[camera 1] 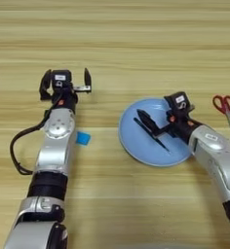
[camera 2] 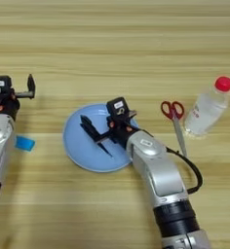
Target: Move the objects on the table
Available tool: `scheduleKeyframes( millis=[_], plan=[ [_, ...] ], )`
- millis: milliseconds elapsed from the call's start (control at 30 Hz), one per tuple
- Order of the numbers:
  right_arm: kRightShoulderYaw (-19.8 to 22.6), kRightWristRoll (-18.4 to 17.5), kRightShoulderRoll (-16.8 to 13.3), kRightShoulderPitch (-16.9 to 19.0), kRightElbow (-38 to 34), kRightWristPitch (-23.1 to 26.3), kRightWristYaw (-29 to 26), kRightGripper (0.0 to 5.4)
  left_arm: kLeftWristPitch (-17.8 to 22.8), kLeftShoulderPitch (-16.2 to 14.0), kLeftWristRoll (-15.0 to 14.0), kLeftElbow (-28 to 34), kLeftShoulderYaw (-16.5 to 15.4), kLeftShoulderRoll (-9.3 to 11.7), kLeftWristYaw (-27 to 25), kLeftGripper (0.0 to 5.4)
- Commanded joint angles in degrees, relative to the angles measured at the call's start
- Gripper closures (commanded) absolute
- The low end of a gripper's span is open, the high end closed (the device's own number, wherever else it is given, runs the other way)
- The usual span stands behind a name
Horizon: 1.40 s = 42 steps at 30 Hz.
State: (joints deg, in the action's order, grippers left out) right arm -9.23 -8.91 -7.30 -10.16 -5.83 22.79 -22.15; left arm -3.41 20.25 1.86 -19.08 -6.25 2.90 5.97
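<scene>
A Unitree G1 humanoid works with both arms over the table [camera 1: 136,44], a light wooden top with long horizontal grain. The right tool [camera 1: 151,127] hangs over a round light-blue plate [camera 1: 131,141], its black fingers [camera 1: 145,119] pointing toward the robot's left and resting low above the plate's centre. Those fingers are open, with nothing between them. The left tool [camera 1: 67,80] is held well away from the plate, farther up the table, its two black fingers [camera 1: 87,78] spread wide apart with nothing between them. A small bright blue block [camera 1: 83,138] lies flat on the table just beside the left forearm, on the side toward the plate, partly tucked against the arm's silver casing. To the robot's right of the plate, red-handled scissors [camera 2: 174,119] lie on the wood, handles away from the robot and blades toward it. Farther right, a clear plastic bottle [camera 2: 205,109] with a red cap stands upright
</scene>
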Motion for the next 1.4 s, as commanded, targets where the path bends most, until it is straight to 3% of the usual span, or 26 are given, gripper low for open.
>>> scheduleKeyframes(
  millis=[33, 200, 467, 867, 1400],
  plan=[
    [-3.1, 0.5, -1.0, 0.6, -4.1, 1.0, -1.9, 0.03, 1.2, -0.4, -0.7, 0.9, -0.6, 0.5, 0.0, 0.0],
    [-8.2, 1.9, -2.0, -0.9, -6.3, 2.0, -4.1, 0.03, 1.5, -0.6, -0.7, 1.7, -1.1, 0.9, 0.1, 0.0],
    [-16.5, 5.2, -0.8, -7.5, -5.0, 3.6, -7.3, 0.03, 2.2, -1.7, -0.3, 4.8, -1.3, 0.2, 1.0, 0.0],
    [-22.2, 8.3, 5.5, -16.7, 13.3, -2.1, -11.4, 0.03, 4.5, -3.4, -0.1, 12.1, -0.4, -2.1, 2.5, 0.0],
    [-21.9, 12.7, 14.1, -23.9, 37.6, -13.8, -11.8, 0.03, 4.9, -3.5, 0.0, 12.6, -0.2, -2.6, 3.1, 0.0]
  ],
)
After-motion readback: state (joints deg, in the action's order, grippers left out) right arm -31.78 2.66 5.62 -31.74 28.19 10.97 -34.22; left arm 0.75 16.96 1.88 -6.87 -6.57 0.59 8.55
